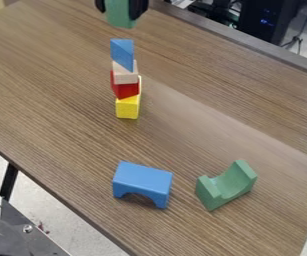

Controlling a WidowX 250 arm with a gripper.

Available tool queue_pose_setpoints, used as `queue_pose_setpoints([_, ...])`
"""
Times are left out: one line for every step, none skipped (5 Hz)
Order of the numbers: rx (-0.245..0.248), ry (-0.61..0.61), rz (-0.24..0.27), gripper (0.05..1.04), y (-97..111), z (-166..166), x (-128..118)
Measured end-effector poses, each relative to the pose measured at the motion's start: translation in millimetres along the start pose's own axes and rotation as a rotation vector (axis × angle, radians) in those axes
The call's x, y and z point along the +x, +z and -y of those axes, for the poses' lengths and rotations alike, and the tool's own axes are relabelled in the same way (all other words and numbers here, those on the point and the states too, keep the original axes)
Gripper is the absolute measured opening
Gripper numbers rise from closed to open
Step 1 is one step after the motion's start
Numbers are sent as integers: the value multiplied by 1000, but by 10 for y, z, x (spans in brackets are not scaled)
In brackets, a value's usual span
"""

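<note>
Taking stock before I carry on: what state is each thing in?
Gripper: shut on the green block, at the view's top edge
Green block: held between the fingers
Blue wedge: on top of the stack
Pale block: stacked, under the wedge
Red block: stacked, under the pale block
Yellow block: bottom of the stack
Blue arch: opening down
Green curve: hollow up

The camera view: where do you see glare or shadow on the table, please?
In the camera view, a pale, soft sheen crosses the wooden table from beside the block stack toward the right edge; shadow darkens the hollow under the blue arch block.
</note>
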State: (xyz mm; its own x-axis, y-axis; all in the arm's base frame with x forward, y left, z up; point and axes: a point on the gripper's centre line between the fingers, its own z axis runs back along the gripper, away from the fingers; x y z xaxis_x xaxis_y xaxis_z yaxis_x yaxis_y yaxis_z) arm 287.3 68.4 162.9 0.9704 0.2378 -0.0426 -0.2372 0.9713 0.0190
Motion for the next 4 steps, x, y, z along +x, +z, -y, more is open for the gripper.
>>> queue_pose_setpoints([8, -18, -32, 584, -47, 64, 1])
queue_pose_setpoints([12, -34, -51, 584, -95, 117, 4])
queue_pose_setpoints([-6, -33, -78, 584, -171, 125, 13])
queue_pose_setpoints([-34, -22, -85, 584, -228, 74, 27])
